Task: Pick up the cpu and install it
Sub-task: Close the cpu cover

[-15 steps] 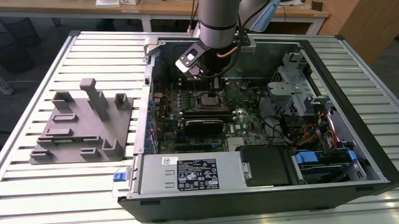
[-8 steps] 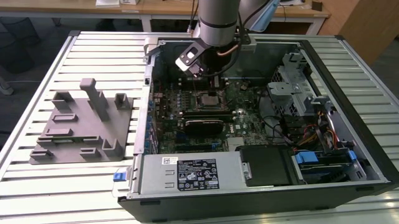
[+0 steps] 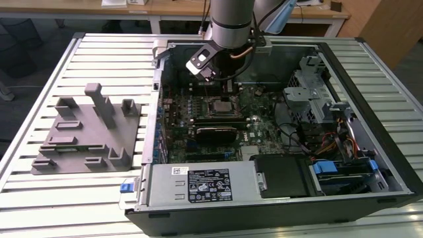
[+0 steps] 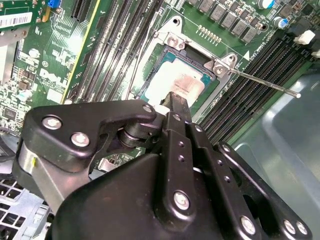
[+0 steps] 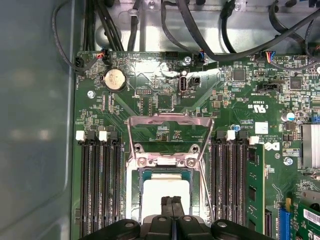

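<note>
One arm (image 3: 228,20) hung from the upper middle of the exterior view into the open computer case (image 3: 264,220), which lay on a slatted table (image 3: 39,198). Grey tray (image 3: 82,134) with upright blocks sat at the exterior view's left, just beside the case. In both wrist views the gripper (image 5: 172,201) had its two fingers pressed together, nothing pinched between them, tips over the cpu (image 5: 152,195). Cpu lay flat in its socket (image 5: 134,190) on the green motherboard (image 5: 150,100), pale metal top up. Whether the tips touched the metal: could not tell. Socket's metal cover plate (image 5: 170,118) stood flipped open. Its thin lever (image 4: 265,82) stuck out free beside the memory slots (image 5: 100,185).
</note>
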